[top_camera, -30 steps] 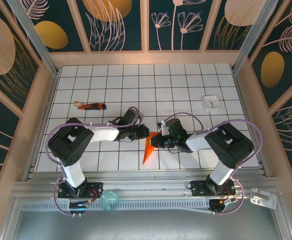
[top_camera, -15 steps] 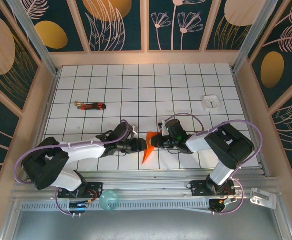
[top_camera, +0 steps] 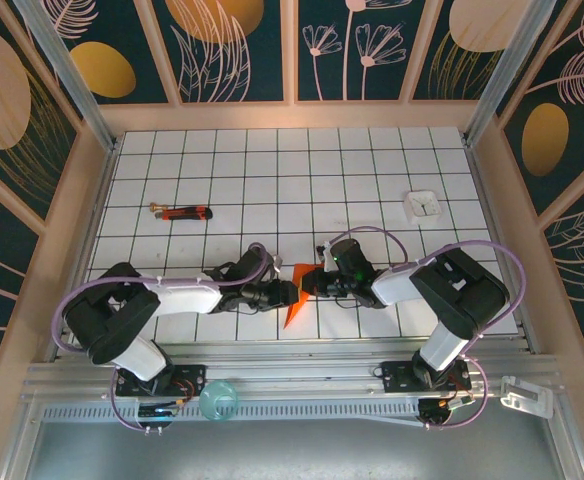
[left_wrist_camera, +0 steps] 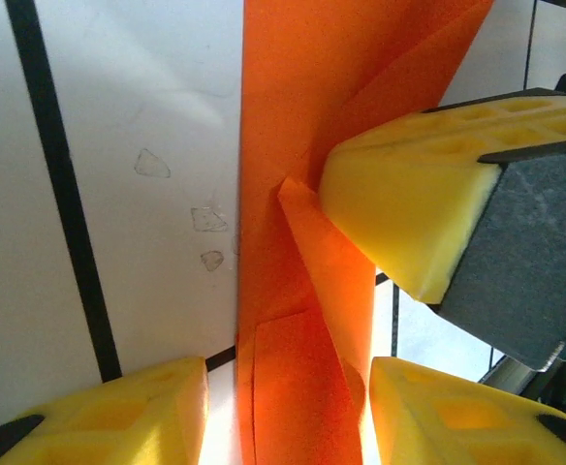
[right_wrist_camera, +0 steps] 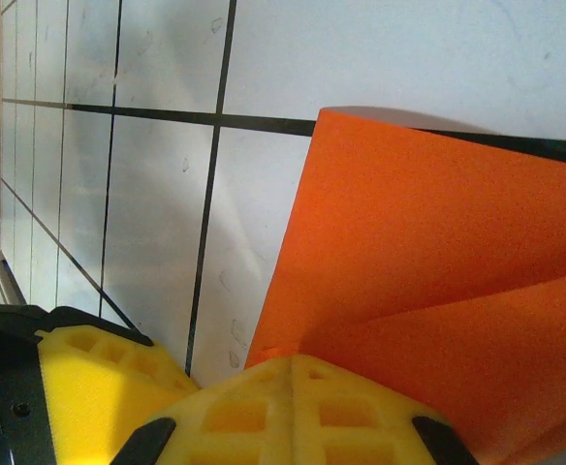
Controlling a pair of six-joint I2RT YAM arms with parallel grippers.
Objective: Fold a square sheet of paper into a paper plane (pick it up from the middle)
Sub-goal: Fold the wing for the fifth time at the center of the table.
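The white gridded table (top_camera: 372, 160) carries a red-and-black tool (top_camera: 182, 212), a white square (top_camera: 423, 205) and the paper plane (top_camera: 292, 303).

The top camera looks down from above the near edge over the whole table (top_camera: 372, 160). Both wrist cameras sit close, sharing the orange paper (left_wrist_camera: 293, 145).

Red-black tool (top_camera: 182, 212), white square (top_camera: 423, 205)

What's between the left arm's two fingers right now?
The folded orange paper runs through the gap between the left fingers; the left wrist view shows it.
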